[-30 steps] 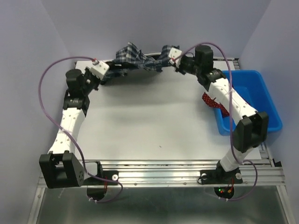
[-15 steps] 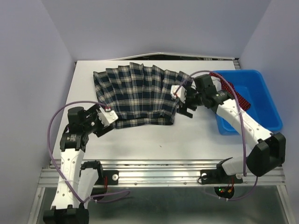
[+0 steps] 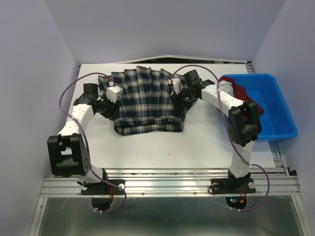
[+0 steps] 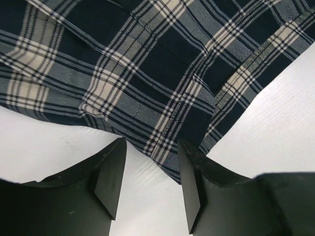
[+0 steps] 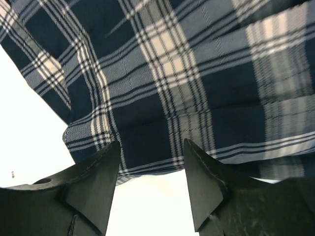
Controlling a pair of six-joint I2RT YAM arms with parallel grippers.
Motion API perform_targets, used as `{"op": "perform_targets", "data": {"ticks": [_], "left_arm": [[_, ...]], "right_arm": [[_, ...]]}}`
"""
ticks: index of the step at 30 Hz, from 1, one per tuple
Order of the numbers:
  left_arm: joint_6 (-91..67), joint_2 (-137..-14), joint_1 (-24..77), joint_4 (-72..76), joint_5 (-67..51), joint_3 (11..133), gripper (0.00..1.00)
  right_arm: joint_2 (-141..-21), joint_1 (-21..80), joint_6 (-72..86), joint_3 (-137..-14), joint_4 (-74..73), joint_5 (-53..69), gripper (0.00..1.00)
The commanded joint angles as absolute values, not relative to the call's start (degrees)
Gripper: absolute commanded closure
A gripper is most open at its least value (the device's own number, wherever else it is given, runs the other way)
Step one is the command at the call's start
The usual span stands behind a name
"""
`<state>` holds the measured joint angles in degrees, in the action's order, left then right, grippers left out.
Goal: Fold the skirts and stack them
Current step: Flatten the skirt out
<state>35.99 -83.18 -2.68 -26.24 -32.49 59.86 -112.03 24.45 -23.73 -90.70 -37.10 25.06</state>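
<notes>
Plaid skirt (image 3: pixel 147 101) lies spread flat, pleats fanned, on far half of table (image 3: pixel 197 142). Left gripper (image 4: pixel 150 152) sits low at skirt's left edge. Its fingers are spread, and a corner of cloth reaches between tips, nothing pinched. Right gripper (image 5: pixel 150 152) sits at skirt's right edge, fingers likewise apart over plaid border, no grip. Red skirt (image 3: pixel 242 92) lies bunched in blue bin (image 3: pixel 285 130) at table's right side, partly hidden behind right arm.
</notes>
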Motion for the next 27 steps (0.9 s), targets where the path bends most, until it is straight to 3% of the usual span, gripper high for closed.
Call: {"op": "perform_targets", "data": {"ticks": [1, 6, 9, 14, 18, 27], "left_arm": [[34.18, -85.86, -1.93, -27.42, -29.56, 60.65, 0.46], [35.24, -89.64, -1.93, -26.63, -22.07, 54.41, 0.53], [34.89, -88.60, -2.55, -26.63, -21.35, 53.09, 0.55], [43.22, -79.47, -3.51, -28.83, -25.66, 54.75, 0.32], [59.88, -71.65, -3.52, -32.51, -26.54, 57.74, 0.16], [90.87, -69.52, -4.13, -39.11, -26.10, 53.71, 0.12]], "right_arm": [[-112.23, 24.43, -19.77, -88.34, -37.97, 27.69, 0.41], [-113.38, 25.05, -22.58, -81.04, -38.14, 24.97, 0.43], [-111.54, 25.05, -23.11, -79.98, -38.14, 22.86, 0.36], [-103.38, 25.05, -26.35, -79.46, -38.58, 22.85, 0.16], [-94.34, 25.05, -32.33, -77.17, -39.81, 22.24, 0.08], [-79.11, 24.35, -62.65, -54.60, -29.64, 16.53, 0.10]]}}
